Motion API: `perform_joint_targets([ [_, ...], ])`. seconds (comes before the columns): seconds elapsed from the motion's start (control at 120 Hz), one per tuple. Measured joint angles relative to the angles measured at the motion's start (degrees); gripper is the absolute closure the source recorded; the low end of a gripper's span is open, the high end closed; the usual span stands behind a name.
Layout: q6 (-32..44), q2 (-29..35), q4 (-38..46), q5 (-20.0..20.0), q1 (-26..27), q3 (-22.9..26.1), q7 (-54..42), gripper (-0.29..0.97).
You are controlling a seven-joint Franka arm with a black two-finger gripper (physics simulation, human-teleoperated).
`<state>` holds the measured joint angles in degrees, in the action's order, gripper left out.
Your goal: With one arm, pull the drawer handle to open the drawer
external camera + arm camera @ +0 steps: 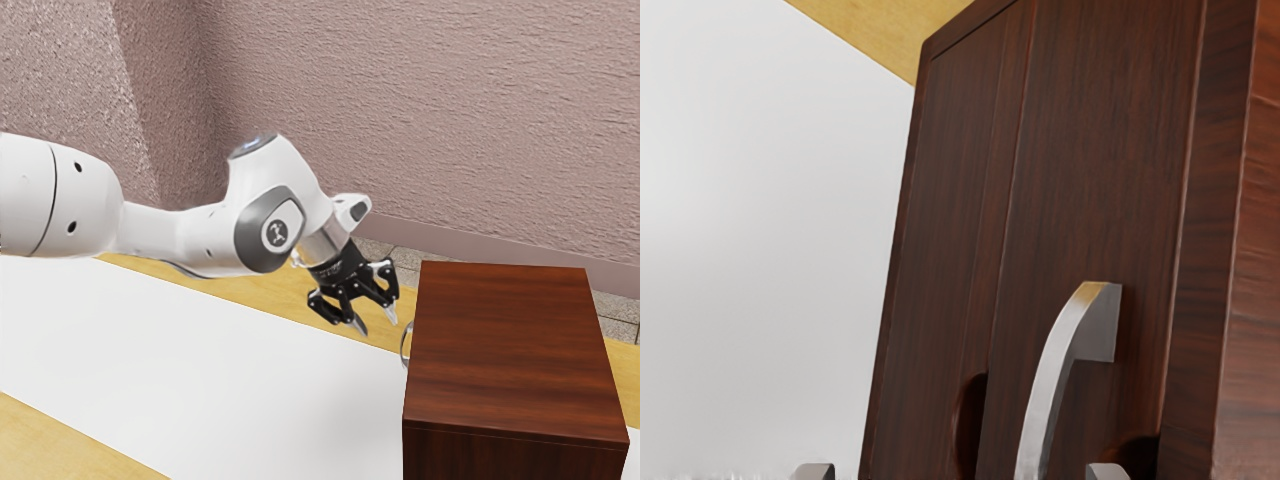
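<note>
The black two-finger gripper stands wide open just beside the dark brown wooden cabinet, facing its drawer front. The curved grey metal handle on that front looks stiff and smooth. I would grasp its middle, because it may slip.

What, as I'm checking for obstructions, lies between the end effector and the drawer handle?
Nothing: in the exterior view the stretch from end effector to drawer handle is bare, above the white tabletop.
</note>
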<state>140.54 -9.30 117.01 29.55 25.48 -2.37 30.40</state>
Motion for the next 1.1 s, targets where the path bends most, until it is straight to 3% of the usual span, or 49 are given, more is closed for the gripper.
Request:
perform_joint_targets([
  [1.1, 0.33, -4.55, -2.22, 0.78, -0.06, 2.64, -3.40, 0.54],
])
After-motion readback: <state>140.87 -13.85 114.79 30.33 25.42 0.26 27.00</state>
